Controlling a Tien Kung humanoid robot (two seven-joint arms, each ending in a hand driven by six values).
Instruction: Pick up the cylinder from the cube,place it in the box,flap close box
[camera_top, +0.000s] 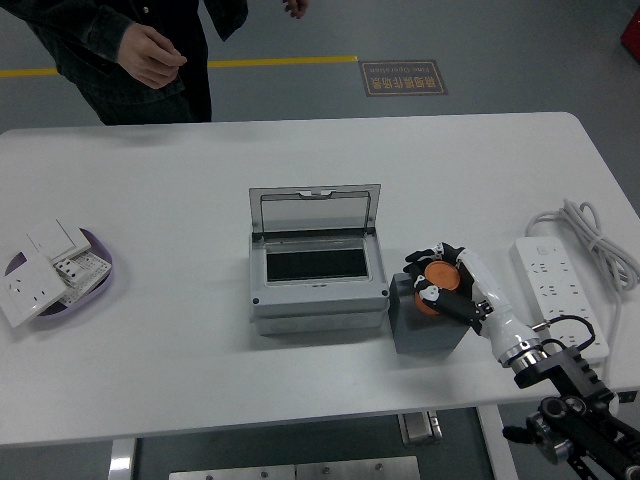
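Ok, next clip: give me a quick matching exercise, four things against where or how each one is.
Things:
1. cylinder
2. box
3. power strip
4. purple dish

Places or states:
A. far left of the table
B. lid up
C. gripped by the right hand on the cube
D. right edge, cable coiled

Pairs: 1-C, 2-B, 3-D, 4-A

Right hand (447, 281): black fingers, white palm shell, white forearm, metal wrist ring, black arm joints, thin black cable. Person (130, 50): dark sleeves, bare hands.

right hand (446, 282) gripping orange cylinder (438, 276), grey cube (428, 322)
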